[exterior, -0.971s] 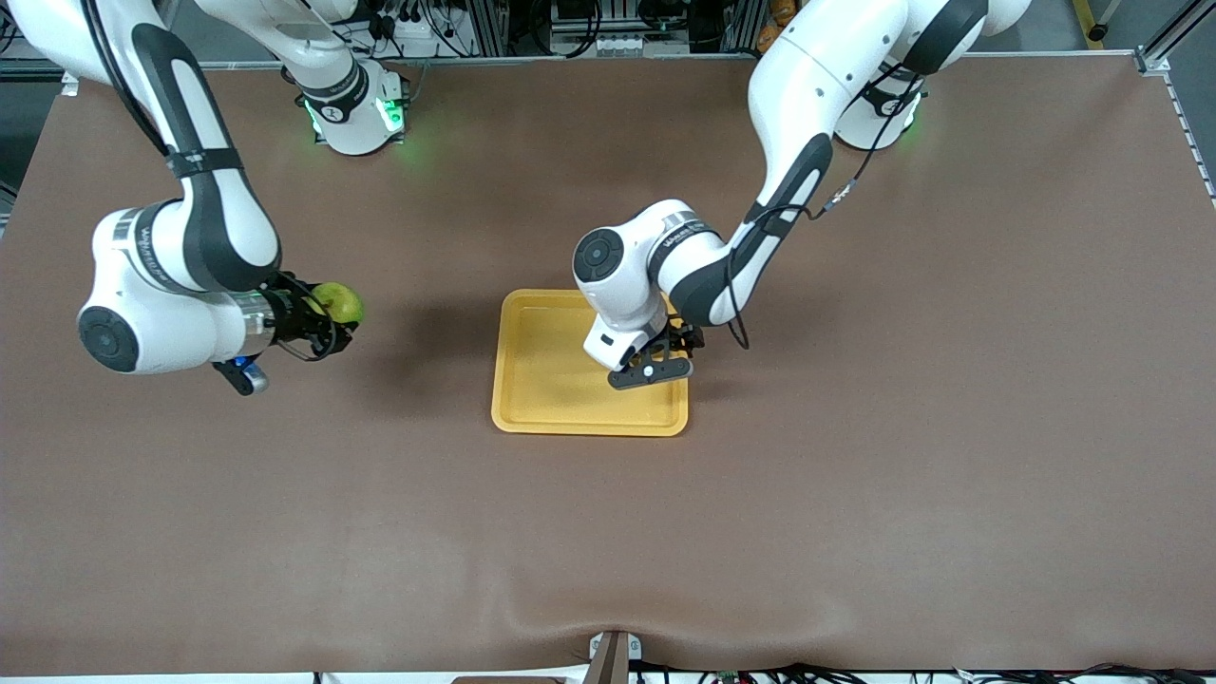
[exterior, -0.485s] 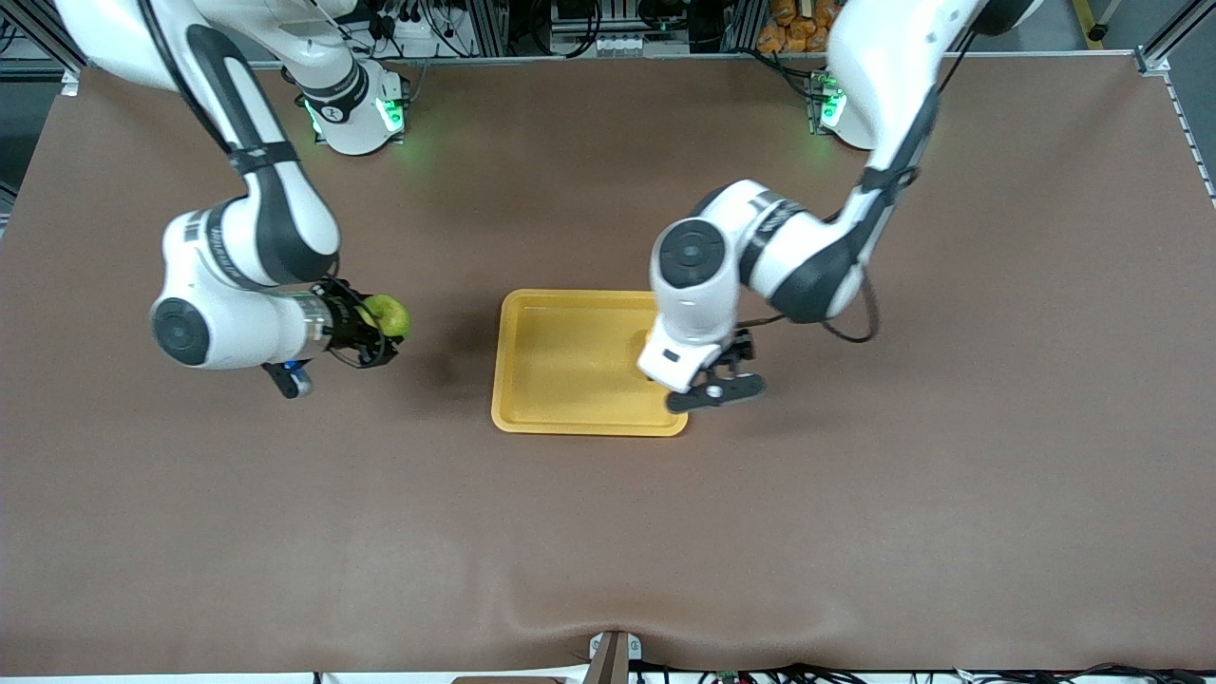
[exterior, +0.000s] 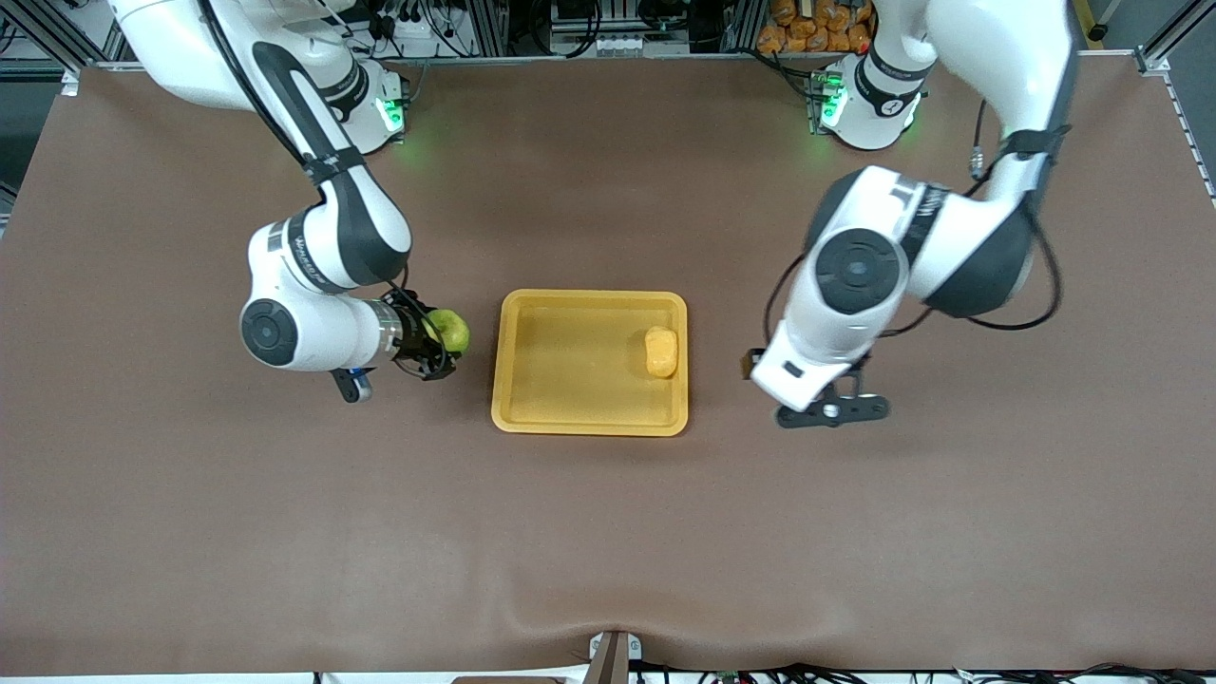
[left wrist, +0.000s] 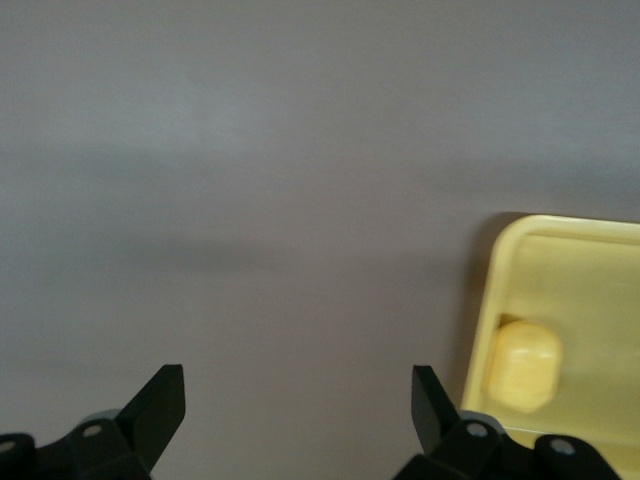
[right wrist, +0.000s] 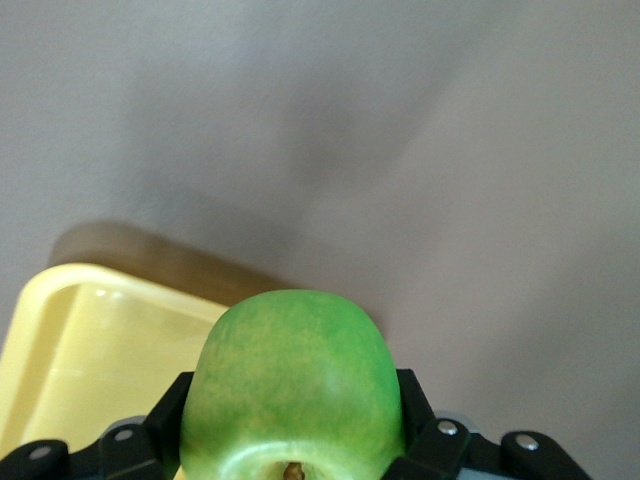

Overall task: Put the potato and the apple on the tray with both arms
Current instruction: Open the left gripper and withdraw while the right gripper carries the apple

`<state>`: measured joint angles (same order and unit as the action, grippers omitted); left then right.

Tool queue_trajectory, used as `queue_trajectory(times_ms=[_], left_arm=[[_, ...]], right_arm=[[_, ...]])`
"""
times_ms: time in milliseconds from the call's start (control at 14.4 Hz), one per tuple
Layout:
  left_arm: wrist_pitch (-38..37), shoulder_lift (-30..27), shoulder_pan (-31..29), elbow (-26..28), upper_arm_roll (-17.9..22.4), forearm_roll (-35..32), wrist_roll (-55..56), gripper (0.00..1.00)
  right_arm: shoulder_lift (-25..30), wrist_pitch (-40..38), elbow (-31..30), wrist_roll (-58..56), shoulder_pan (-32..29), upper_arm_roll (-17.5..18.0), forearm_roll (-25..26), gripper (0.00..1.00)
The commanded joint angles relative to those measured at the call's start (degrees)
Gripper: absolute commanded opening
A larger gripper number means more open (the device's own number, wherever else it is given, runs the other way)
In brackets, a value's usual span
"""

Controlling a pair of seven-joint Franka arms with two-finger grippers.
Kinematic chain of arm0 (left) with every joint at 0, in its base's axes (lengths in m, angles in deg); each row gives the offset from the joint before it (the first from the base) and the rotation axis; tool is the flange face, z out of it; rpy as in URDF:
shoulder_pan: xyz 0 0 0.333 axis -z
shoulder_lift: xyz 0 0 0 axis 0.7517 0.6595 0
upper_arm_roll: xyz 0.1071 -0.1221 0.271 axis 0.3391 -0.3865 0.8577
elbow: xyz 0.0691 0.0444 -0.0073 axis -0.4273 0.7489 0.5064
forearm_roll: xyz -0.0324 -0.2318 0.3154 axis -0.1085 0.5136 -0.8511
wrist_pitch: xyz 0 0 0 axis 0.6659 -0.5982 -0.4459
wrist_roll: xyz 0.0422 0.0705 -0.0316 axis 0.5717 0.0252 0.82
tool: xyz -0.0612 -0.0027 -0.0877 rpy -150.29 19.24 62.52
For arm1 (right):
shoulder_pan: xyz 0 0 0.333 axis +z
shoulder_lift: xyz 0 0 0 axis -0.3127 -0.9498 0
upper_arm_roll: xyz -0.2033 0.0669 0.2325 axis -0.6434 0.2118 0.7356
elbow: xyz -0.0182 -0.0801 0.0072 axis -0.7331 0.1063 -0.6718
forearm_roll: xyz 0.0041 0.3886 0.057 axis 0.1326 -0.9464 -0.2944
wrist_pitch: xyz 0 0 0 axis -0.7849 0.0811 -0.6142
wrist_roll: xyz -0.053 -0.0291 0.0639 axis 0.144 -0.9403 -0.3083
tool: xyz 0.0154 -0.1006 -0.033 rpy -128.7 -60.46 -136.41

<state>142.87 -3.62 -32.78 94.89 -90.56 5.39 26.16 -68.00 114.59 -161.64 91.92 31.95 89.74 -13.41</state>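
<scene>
No text, label, brand, number or sign is showing legibly in any view. Small dark markings are sitting on the white wrist band of the right arm (exterior: 296, 249) and on the matching band of the left arm (exterior: 902, 195), but their letters are not coming through well enough to read. Each base is carrying a small dark mark beside its green light, the right arm's base (exterior: 366, 104) and the left arm's base (exterior: 879, 112) alike, and neither mark is resolving into a readable character. Both wrist views are showing only plain, unmarked surfaces.
</scene>
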Motion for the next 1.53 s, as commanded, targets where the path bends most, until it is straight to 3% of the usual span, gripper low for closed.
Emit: queue_trajectory(times_ms=[0, 347, 555, 901, 1040, 1248, 1456], left_arm=[[-2.1, -4.7, -4.7, 3.1, -0.7, 3.1, -7.7, 1.00], [-8.9, -9.6, -13.1, 3.0, -0.7, 6.2, -22.3, 1.00], [-12.9, -12.3, -18.1, 4.3, -0.7, 8.4, -28.1, 1.00], [-13.1, -22.4, -18.9, 18.0, -0.6, 8.3, -28.3, 1.00], [-12.7, -25.8, -16.3, 21.8, 0.4, 8.3, -28.0, 1.00], [-9.4, -26.6, -12.9, 21.3, 2.9, 8.3, -28.3, 1.00], [-9.6, -26.7, -13.2, 15.7, 5.2, 8.2, -30.5, 1.00]], right_arm=[[-2.8, 2.1, 3.1, 3.5, 2.7, -0.4, -1.3, 0.00], [-6.0, 13.2, 3.0, 6.5, 7.7, -0.5, -0.6, 0.00], [-7.2, 15.3, 2.9, 7.4, 8.6, -0.5, -0.3, 0.00], [-9.3, 19.2, 2.7, 8.4, 10.1, -0.6, -0.2, 0.00], [-9.9, 19.2, 2.7, 8.5, 10.2, -0.6, -0.2, 0.00], [-11.0, 20.2, 2.4, 8.5, 10.6, -0.6, 0.1, 0.00], [-11.6, 20.4, 2.5, 8.5, 10.7, -0.6, 0.5, 0.00]])
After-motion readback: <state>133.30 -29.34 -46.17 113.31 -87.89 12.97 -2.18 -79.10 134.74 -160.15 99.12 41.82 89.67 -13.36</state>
